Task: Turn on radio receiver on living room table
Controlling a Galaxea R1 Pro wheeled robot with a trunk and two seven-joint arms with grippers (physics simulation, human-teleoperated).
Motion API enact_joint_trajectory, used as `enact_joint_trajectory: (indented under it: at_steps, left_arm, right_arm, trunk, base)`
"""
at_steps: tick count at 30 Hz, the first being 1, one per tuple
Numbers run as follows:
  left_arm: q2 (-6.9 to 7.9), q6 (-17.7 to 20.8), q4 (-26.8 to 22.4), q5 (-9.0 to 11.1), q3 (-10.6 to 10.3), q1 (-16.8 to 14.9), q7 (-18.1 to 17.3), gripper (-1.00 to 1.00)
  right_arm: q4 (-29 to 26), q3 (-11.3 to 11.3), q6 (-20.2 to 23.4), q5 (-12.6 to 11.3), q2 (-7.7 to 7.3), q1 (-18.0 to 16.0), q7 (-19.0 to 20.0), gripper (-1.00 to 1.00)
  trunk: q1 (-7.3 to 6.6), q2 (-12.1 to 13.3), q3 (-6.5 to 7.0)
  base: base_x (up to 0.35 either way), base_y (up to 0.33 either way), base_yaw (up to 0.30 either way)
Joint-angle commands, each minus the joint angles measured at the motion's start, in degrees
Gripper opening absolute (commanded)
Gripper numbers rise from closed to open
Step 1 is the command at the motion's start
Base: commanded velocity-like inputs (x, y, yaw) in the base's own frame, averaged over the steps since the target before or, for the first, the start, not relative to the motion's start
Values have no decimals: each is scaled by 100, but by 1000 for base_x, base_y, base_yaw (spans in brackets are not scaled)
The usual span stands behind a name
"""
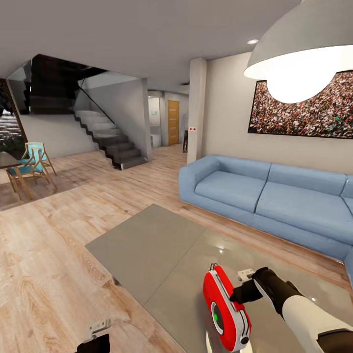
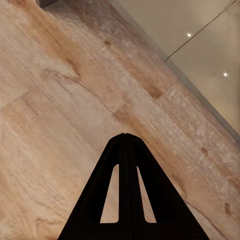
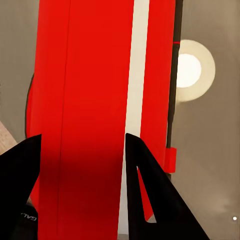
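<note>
Head view: the radio receiver stands upright at the lower centre of the frame, on the near part of the grey glossy surface, with its dial face turned toward the lower left. The right tool is at the radio's upper right edge, gripping the casing. The blue sofa runs along the right of the frame beyond the surface, under the crowd-photo picture and the pendant lamp.

Right wrist view: the radio's red body with its white-grey trim stripe lies between the two dark fingers, which are spread wide on either side of it. The tool is closed on the casing.

Left wrist view: the left tool has its fingers pressed together, pointing at the wood plank floor beside the surface edge. In the head view it sits at the lower left, idle.

Step in hand: holding the radio in the right tool. The next move likely calls for a short, controlled press without tipping the upright, narrow radio.
</note>
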Motion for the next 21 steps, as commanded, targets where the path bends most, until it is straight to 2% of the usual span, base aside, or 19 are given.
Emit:
enact_joint_trajectory:
  at_steps: [1,9,12,21]
  left_arm:
    - [0,0,0,0,0,0,0,-100]
    - [0,-1,0,0,0,0,0,-100]
    - [0,-1,0,0,0,0,0,-100]
    - [0,25,0,0,0,0,0,-100]
  right_arm:
    - [1,-10,4,-28,0,-2,3,-100]
    - [6,-10,3,-28,0,-2,15,-100]
    - [6,-10,3,-28,0,-2,18,-100]
    - [6,-9,3,-28,0,-2,21,-100]
  trunk:
    - [0,0,0]
    - [0,0,0]
    - [66,-121,-53]
    - [66,-121,-53]
  base:
    - [0,0,0]
    - [0,0,0]
    - [0,0,0]
    - [0,0,0]
